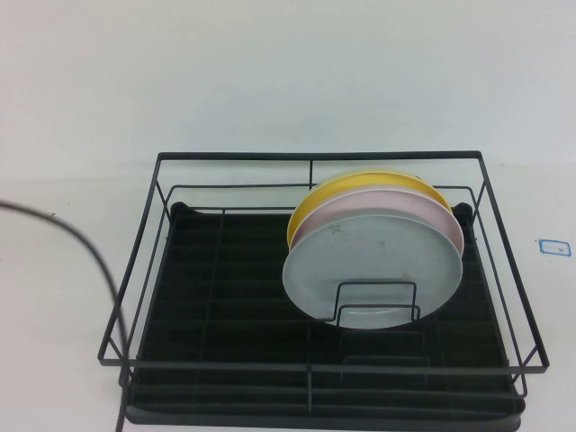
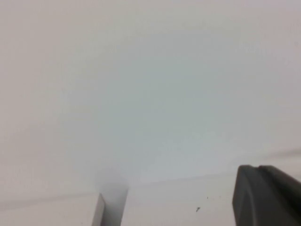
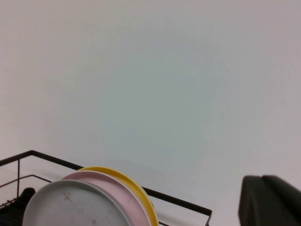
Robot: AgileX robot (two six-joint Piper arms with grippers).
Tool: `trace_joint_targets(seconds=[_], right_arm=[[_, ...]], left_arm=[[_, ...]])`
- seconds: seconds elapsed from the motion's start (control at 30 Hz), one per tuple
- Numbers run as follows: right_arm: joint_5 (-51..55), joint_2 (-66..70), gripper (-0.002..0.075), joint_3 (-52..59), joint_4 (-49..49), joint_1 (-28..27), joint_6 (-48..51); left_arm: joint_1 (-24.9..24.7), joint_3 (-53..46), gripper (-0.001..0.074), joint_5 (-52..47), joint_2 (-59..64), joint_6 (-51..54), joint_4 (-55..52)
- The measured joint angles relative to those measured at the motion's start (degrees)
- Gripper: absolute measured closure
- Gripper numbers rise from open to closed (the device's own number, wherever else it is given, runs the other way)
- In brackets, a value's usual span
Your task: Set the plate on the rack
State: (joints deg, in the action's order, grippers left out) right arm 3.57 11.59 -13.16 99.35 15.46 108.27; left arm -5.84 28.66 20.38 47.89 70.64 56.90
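The pale grey-blue plate [image 1: 373, 261] stands on edge in the black wire rack [image 1: 234, 157], held by a wire divider at the rack's right half, in front of the other plates. It also shows in the right wrist view [image 3: 70, 207], with the rack's rim [image 3: 178, 201] behind it. Neither gripper appears in the high view. Only a dark part of my left gripper [image 2: 265, 197] shows in the left wrist view, over bare white table. Only a dark part of my right gripper [image 3: 270, 200] shows in the right wrist view, off to the side of the rack and apart from the plates.
A pale pink plate [image 1: 378, 205] and a yellow plate [image 1: 360, 180] stand right behind the grey-blue one. A dark cable [image 1: 81, 238] hangs in the air before the high camera, across the rack's left edge. A small blue-edged sticker [image 1: 555, 247] lies on the table to the right.
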Motion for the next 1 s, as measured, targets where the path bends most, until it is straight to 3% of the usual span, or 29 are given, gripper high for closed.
trace_joint_targets(seconds=[0.37,0.63,0.7,0.73,0.83,1.0], right_arm=[[0.0,0.0,0.0728,0.0,0.0,0.0,0.0],[0.0,0.0,0.0728,0.0,0.0,0.0,0.0],[0.0,0.0,0.0728,0.0,0.0,0.0,0.0],[0.0,0.0,0.0728,0.0,0.0,0.0,0.0],[-0.1,0.0,0.0728,0.0,0.0,0.0,0.0],[-0.1,0.0,0.0728,0.0,0.0,0.0,0.0]], left_arm=[[0.0,-14.6,0.0734,-3.9,-30.3,-0.1,14.3],[0.0,-16.1,0.0734,-9.7,-35.7,0.2,26.4],[0.0,-18.0,0.0734,-9.8,-36.7,8.5,37.9],[0.0,-18.9,0.0734,-8.7,-37.7,17.8,45.7],[-0.2,-22.7,0.0734,-9.5,-41.1,26.7,45.6],[-0.1,-27.7,0.0734,-9.1,-49.5,27.7,45.6]])
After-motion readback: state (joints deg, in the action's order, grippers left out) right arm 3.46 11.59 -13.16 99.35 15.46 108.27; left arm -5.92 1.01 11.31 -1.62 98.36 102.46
